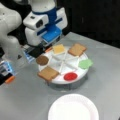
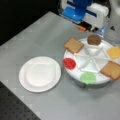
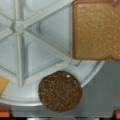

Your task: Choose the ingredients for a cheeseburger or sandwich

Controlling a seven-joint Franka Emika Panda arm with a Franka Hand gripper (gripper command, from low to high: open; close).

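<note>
So the round white sectioned tray [image 1: 82, 73] still has every ingredient sitting on its rim, and the paper plate [image 2: 40, 73] has nothing on it, so I'd say no stacking has happened yet; this looks like the very first pick. No cheeseburger or sandwich exists anywhere so far.

Going round the tray in a front view: yellow cheese [image 1: 59, 48] at about 11 o'clock, one toast [image 1: 77, 49] at 1, green leaf [image 1: 85, 63] at 3, red disc [image 1: 70, 76] at 5, the other toast [image 1: 48, 73] at 8, and the patty [image 1: 42, 60] at 10. The plate sits off the tray at 6 o'clock, well apart from it.

The gripper [image 1: 37, 51] hangs right over the patty edge of the tray, at the tray's 10 o'clock. In the wrist view the patty [image 3: 60, 91] sits dead centre at the bottom, overhanging the rim, with a toast [image 3: 96, 30] at 1 o'clock and a sliver of cheese [image 3: 3, 83] at 9. Little orange bits show in the bottom corners, probably the fingertips, but honestly I can't tell how the jaws are standing, and nothing looks grabbed.

My read: it's lining up on the patty. That piece is thin and flat, so the grab probably needs the fingers either side of its overhanging edge, coming in low.
</note>
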